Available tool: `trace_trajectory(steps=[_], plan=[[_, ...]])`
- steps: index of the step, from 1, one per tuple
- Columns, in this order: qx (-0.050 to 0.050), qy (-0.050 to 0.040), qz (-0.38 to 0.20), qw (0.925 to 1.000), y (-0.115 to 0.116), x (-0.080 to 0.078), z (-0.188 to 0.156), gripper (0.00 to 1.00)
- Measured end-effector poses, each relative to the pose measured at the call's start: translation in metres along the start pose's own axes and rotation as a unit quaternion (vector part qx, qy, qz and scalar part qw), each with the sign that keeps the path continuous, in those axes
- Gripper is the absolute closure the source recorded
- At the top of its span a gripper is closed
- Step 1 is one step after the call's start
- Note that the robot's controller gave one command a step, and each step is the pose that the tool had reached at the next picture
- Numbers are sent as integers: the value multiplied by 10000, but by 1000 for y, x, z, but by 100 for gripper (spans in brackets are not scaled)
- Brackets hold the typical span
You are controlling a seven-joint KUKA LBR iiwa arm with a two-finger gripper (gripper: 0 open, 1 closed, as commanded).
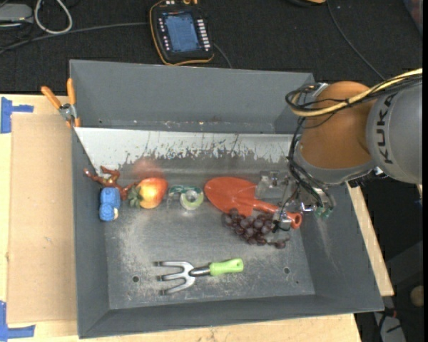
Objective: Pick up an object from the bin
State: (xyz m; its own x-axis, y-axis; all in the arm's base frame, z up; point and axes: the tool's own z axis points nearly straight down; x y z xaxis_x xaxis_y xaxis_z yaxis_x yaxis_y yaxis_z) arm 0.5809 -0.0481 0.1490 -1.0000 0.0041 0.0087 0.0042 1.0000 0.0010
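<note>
My gripper [288,212] is low in the right part of the bin, under the orange wrist cover. It sits right over the handle end of an orange-red scoop [232,192], whose blade points left. A bunch of dark purple grapes [254,227] lies just in front of the scoop and touches the gripper's left side. The view does not show whether anything is between the gripper's tips.
Along the back wall to the left lie a small tape roll [191,198], a red-yellow apple [151,192] and a blue toy [109,204]. A hand fork with a green handle [200,270] lies near the front wall.
</note>
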Motion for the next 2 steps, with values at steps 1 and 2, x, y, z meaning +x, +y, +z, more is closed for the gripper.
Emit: trace_trajectory(steps=[1,2], plan=[[2,-38,-11,10000,0,-2,-5,0],[-16,-5,744,9972,-10,-6,81,0]])
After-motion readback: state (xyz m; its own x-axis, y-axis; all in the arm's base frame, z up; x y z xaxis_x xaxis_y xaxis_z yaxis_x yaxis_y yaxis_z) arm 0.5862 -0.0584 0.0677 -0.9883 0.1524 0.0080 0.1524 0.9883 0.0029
